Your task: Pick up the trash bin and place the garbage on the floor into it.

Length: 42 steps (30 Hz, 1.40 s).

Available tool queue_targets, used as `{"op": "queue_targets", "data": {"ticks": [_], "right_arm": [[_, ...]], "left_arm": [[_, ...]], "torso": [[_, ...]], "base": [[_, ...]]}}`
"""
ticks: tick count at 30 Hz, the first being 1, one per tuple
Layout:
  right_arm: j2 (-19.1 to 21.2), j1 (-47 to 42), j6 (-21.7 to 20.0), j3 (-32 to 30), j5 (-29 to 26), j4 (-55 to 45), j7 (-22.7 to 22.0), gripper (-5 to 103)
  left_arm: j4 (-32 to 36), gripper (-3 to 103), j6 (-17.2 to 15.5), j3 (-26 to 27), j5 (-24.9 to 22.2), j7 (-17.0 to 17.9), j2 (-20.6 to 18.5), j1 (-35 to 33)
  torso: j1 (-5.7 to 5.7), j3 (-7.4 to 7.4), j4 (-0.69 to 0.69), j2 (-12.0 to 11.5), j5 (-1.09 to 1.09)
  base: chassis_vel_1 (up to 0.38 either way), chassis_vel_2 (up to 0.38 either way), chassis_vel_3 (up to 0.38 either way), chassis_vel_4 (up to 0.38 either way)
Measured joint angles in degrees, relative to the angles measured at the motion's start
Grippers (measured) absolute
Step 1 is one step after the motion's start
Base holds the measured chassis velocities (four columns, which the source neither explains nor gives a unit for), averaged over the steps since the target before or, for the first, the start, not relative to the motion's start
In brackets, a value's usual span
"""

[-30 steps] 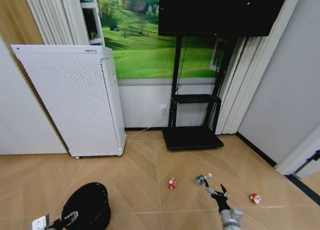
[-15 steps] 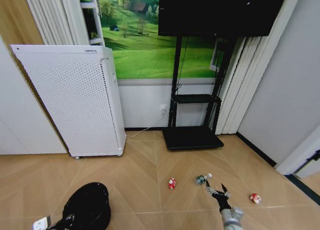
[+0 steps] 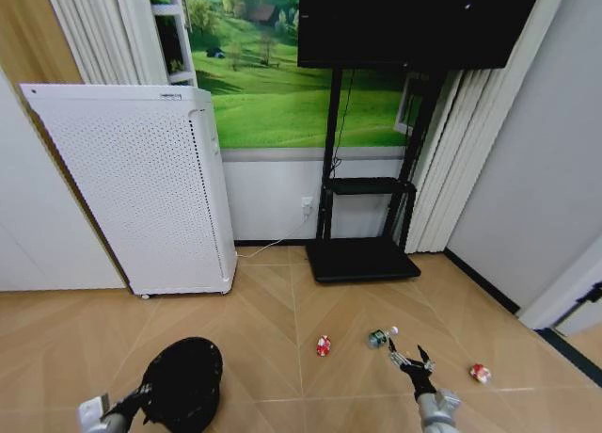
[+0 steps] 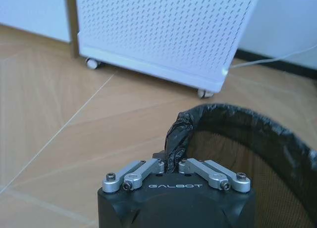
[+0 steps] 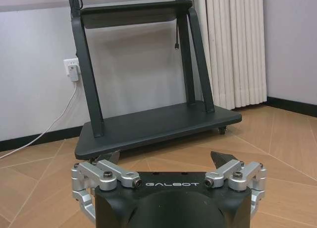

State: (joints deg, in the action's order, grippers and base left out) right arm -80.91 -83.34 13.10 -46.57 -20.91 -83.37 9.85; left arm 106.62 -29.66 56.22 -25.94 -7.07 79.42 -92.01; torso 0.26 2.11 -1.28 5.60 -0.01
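Bin (image 3: 184,383) sat near-left on the herringbone floor (image 3: 273,311), my left gripper (image 4: 170,164) pinched on its liner rim; my right gripper (image 3: 408,359) hung spread wide by the green-labelled bottle (image 3: 378,338).

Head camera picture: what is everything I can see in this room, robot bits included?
Trash bin: one, black, on the floor at the near left, its bag-lined rim pinched by the left gripper.
Garbage: three pieces on the floor; a crumpled red-and-white scrap in the middle, a green-labelled clear plastic bottle beside it, another red-and-white scrap farther right.
Floor: tan herringbone wood.
Perforated appliance: one, white, on wheels, at the left wall.
TV stand: one, black, against the back wall, carrying a dark screen.
Landscape picture: one, green, behind the stand.
Curtains: white, right of the stand.
Left gripper: fingers shut on the bin's rim.
Right gripper: fingers open, near the green-labelled bottle.
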Motion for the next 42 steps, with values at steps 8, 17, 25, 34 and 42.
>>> {"op": "queue_targets", "data": {"ticks": [8,17,25,34,42], "right_arm": [[-0.76,-0.51,-1.32,0.10,0.63,-2.43,-0.46,100],[0.08,-2.15,-14.95,2.08,-4.99,-9.08,3.42,100],[2.69,0.24,-21.61,4.24,-5.37,-10.39,10.27,100],[2.38,3.98,-18.30,6.63,14.01,-7.46,14.13,100],[1.62,3.99,-18.44,6.99,15.92,-6.87,15.89,100]], "left_arm": [[-0.57,7,9.66,-2.34,0.57,-3.48,-0.99,5.88],[1.74,7,13.10,-8.71,0.50,-5.53,-4.92,12.32],[5.44,7,11.55,-13.81,-1.31,-4.00,-12.35,17.86],[11.14,7,9.29,-14.50,-4.29,-1.90,-17.86,17.47],[11.81,7,9.40,-14.59,-4.28,-1.92,-18.41,15.81]], "torso": [[0.00,0.00,-0.01,0.00,0.01],[0.00,0.00,0.00,0.00,-0.01],[0.01,0.00,0.00,0.00,0.01],[0.01,0.00,0.01,0.00,0.01],[0.00,0.00,0.01,0.00,0.01]], "base": [[0.000,0.000,0.000,0.000],[0.000,0.000,0.000,0.000],[0.000,0.000,0.000,0.000],[0.000,0.000,0.000,0.000],[0.000,0.000,0.000,0.000]]}}
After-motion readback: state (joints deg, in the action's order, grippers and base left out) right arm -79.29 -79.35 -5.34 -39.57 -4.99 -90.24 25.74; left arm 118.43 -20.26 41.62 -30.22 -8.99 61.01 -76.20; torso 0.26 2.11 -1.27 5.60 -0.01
